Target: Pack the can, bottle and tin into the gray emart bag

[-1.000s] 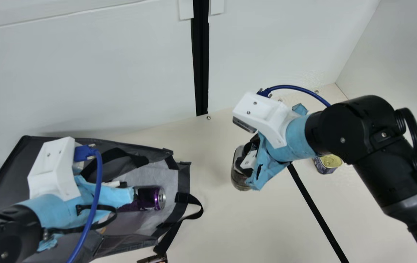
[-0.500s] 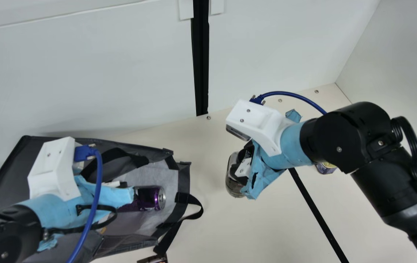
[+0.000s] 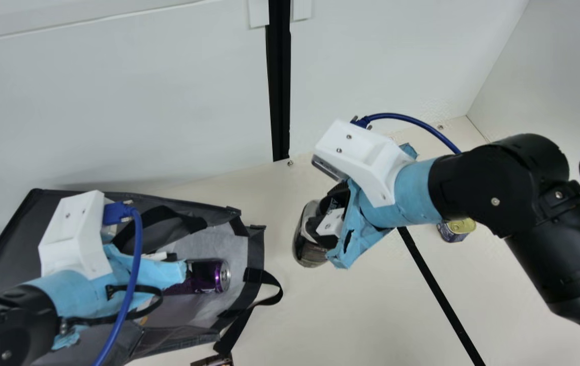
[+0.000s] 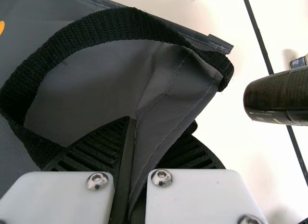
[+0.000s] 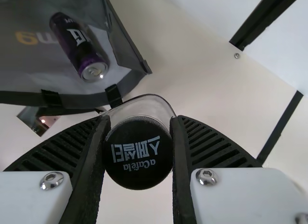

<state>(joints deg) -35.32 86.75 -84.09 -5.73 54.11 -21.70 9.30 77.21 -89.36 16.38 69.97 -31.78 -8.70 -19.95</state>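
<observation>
In the last second the right claw (image 5: 139, 122) has carried the bottle (image 3: 311, 250) towards 9 o'clock in the main view, nearer the mouth of the bag (image 3: 256, 249). The left claw (image 4: 160, 123) has stayed put, its fingers pinching a fold of the bag's grey side.

The right claw grips the bottle by its capped end, off the tabletop (image 3: 350, 315) and just short of the bag, tilted with its base towards the mouth. The can (image 3: 211, 277) already lies on its side inside, top end towards 3 o'clock. The tin (image 3: 456, 230) sits on the tabletop at 3 o'clock from the bottle, well apart from the bag. So one item looks packed, the second is on its way and the third remains, I judge; next the bottle should go in base first, clear of the rim and the handle loop (image 3: 272, 297).

As for writing, the cap (image 5: 138, 156) bears white lettering, upside down in the right wrist view. The can has white characters on purple, and orange and pale lettering marks the bag.
</observation>
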